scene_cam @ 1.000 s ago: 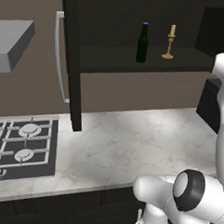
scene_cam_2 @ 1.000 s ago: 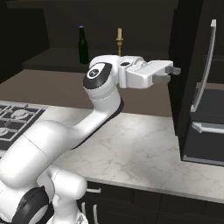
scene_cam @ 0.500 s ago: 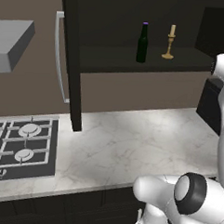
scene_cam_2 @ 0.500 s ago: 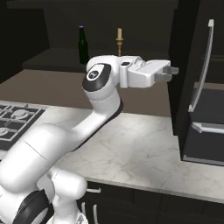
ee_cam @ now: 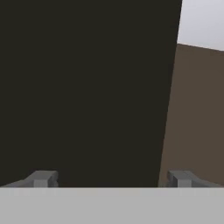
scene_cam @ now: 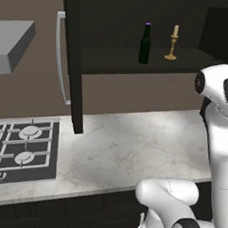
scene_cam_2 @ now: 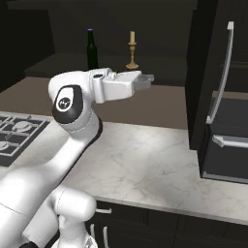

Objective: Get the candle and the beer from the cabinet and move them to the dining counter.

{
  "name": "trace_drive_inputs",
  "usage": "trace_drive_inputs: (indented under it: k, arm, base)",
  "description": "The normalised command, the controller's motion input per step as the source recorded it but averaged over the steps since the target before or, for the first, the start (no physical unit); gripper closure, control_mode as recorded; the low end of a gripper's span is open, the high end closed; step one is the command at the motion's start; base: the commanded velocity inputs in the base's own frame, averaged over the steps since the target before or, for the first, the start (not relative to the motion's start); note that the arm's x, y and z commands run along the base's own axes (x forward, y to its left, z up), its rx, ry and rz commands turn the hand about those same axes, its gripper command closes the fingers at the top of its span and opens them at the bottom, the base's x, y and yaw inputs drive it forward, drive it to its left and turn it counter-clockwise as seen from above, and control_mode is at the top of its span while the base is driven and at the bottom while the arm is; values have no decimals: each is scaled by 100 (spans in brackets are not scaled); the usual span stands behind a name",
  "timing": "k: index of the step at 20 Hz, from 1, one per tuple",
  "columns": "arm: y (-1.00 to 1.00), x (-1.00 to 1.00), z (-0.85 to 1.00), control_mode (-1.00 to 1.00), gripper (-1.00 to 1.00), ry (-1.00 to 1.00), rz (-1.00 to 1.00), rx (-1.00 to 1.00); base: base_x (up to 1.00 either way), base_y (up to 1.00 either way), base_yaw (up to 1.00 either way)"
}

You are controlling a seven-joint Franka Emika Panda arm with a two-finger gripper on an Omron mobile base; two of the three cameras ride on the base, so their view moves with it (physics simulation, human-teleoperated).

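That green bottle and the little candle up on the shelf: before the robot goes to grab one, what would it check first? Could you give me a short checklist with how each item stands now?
1. Cabinet open, shelf reachable: ok, both doors are swung aside.
2. Bottle upright on the shelf: ok.
3. Candle upright, apart from the bottle: ok, a clear gap between them.
4. Fingers open and empty: ok, spread wide with nothing between them.
5. Hand aimed at an item: not ok, the hand view faces a dark panel and brown wall, and in the right base view the gripper sits below the shelf.
6. Marble counter under the shelf free of obstacles: ok where it shows.
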Motion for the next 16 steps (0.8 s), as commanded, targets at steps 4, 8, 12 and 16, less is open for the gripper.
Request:
trace_drive_inputs:
  k: [4, 8, 12, 16]
  arm:
    - [78, -1, 0, -100, -100, 11, 31, 0]
    - [61, 0, 8, -100, -100, 19, 31, 0]
    - [55, -1, 0, -100, -100, 20, 34, 2]
    - [42, -10, 5, -100, -100, 21, 35, 5]
  base:
    - [0, 0, 0]
    - [0, 0, 0]
    - [0, 0, 0]
    - [0, 0, 0]
